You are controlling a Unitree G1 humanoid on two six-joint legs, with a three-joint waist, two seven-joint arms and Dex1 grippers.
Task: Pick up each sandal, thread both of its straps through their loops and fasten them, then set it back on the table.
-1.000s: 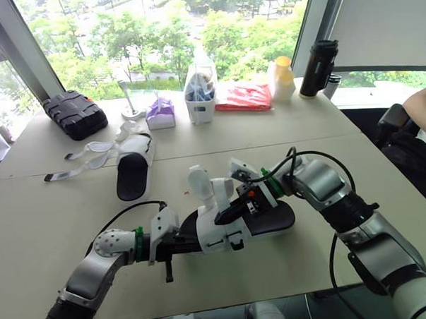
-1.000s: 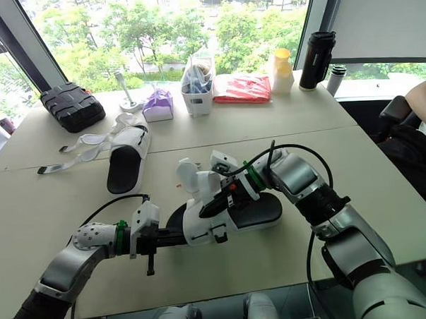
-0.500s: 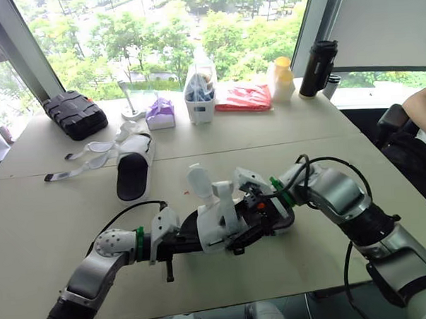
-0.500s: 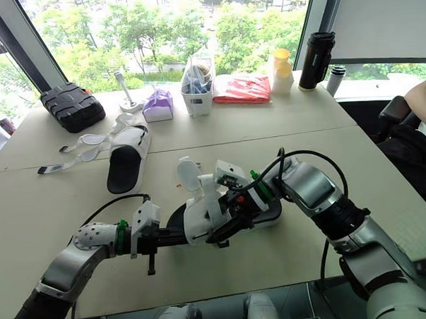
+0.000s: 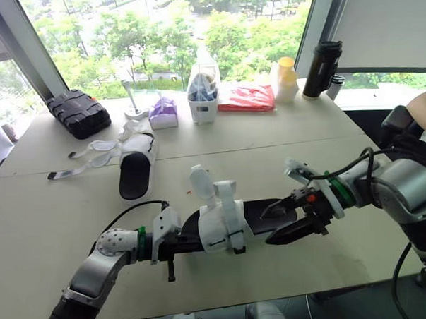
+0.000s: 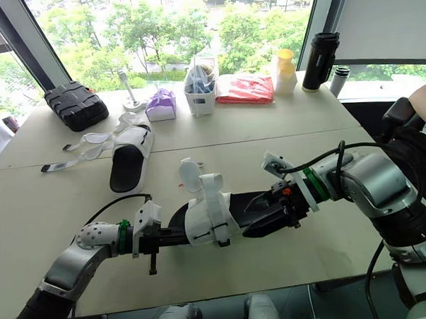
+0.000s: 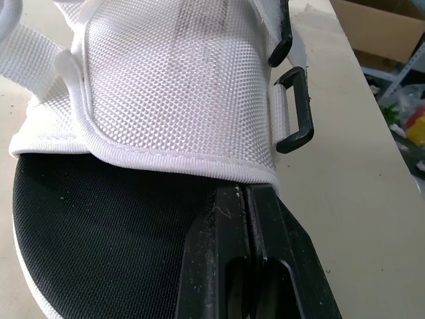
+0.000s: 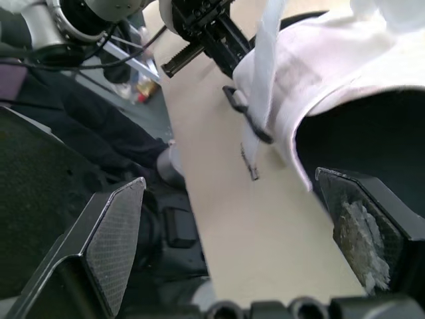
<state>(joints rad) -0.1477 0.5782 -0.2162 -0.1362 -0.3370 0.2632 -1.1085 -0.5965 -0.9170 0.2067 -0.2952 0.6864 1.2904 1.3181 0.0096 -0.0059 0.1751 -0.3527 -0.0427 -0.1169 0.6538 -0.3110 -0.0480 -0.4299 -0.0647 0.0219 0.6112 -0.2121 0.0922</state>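
Note:
A sandal (image 5: 219, 219) with a black sole and white mesh upper lies at the table's front middle. One of its straps (image 5: 201, 182) sticks up loose, the other runs through its loop, and a black loop (image 7: 295, 109) hangs at its side. My left gripper (image 5: 180, 238) reaches in from the toe end, its fingers (image 7: 247, 206) shut on the hem of the upper. My right gripper (image 5: 292, 223) hovers open at the heel end, its pads (image 8: 116, 232) far apart and nothing between them. A second sandal (image 5: 135, 166) lies further back on the left, its straps (image 5: 85, 154) spread on the table.
Along the far edge stand a black case (image 5: 79, 114), a purple tissue pack (image 5: 163, 112), a white container (image 5: 203, 96), a red packet (image 5: 246, 98), a yellow-capped bottle (image 5: 286, 78) and a black flask (image 5: 316, 69). A person's arm (image 5: 423, 108) is at the right edge.
My right gripper let go of the sandal's strap, opened wide and drew back to the right, to the heel end. The left gripper kept its hold.

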